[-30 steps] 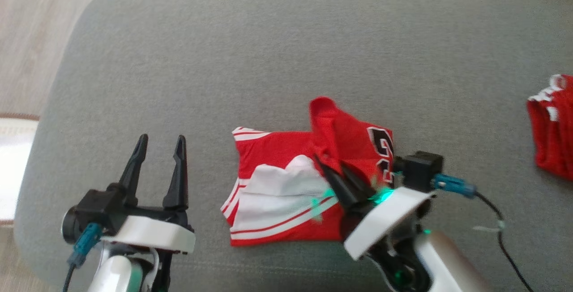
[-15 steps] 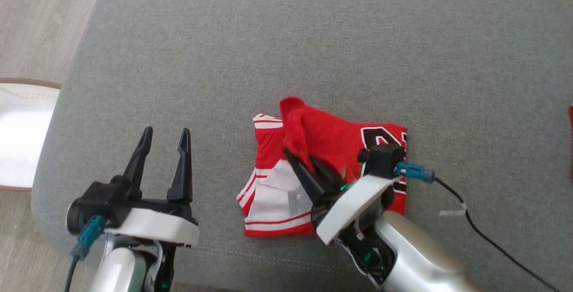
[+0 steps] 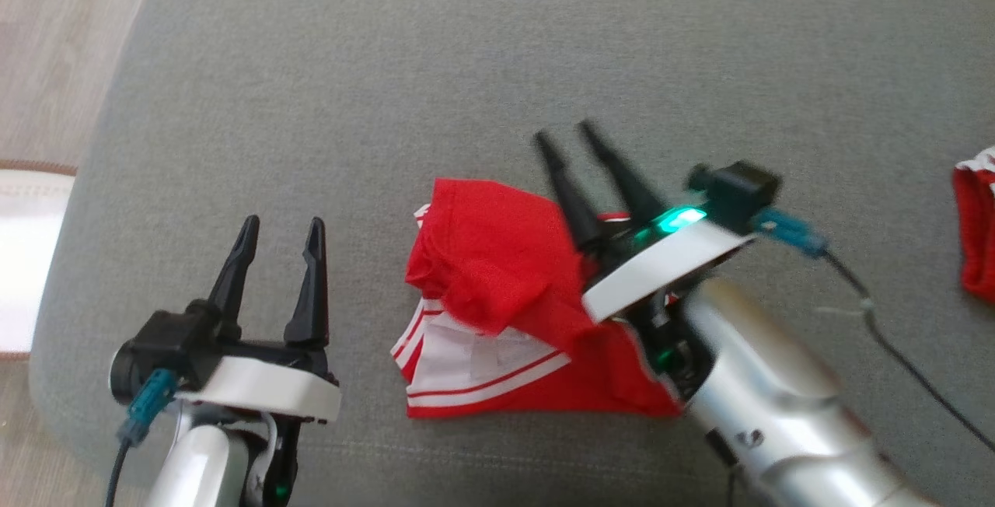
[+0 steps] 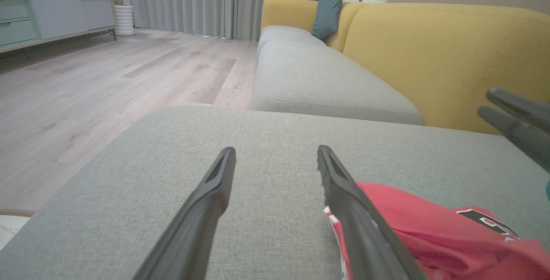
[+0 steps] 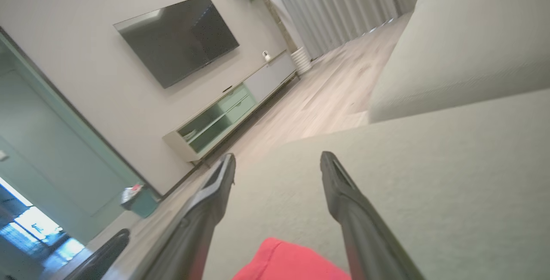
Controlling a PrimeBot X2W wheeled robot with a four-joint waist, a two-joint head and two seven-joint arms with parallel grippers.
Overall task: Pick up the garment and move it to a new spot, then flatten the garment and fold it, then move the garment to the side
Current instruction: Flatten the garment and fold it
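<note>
Since one second ago the right pincer [image 3: 563, 134] has let go of the garment [image 3: 497, 258] and has moved from its middle to its far edge; the red flap that it held is now folded over the garment's left part.

From the head, the garment lies on the grey cushion [image 3: 466, 64], red on top, with a white part and red stripes at its near side. The right pincer stands just beyond the garment's far edge, its two fingers apart and with nothing between them; its forearm crosses the garment's right side. The left pincer [image 3: 282, 223] is to the left of the garment, apart from it, also wide and empty. Another red cloth [image 3: 975, 235] lies far to the right of the garment.

From the left wrist, the own fingers are spread wide over the cushion, and the garment is seen behind the right finger. A yellow sofa [image 4: 429, 56] stands beyond the garment.

From the right wrist, the own fingers are wide apart, and a red fold of the garment shows low between them. I cannot tell if they touch it.
</note>
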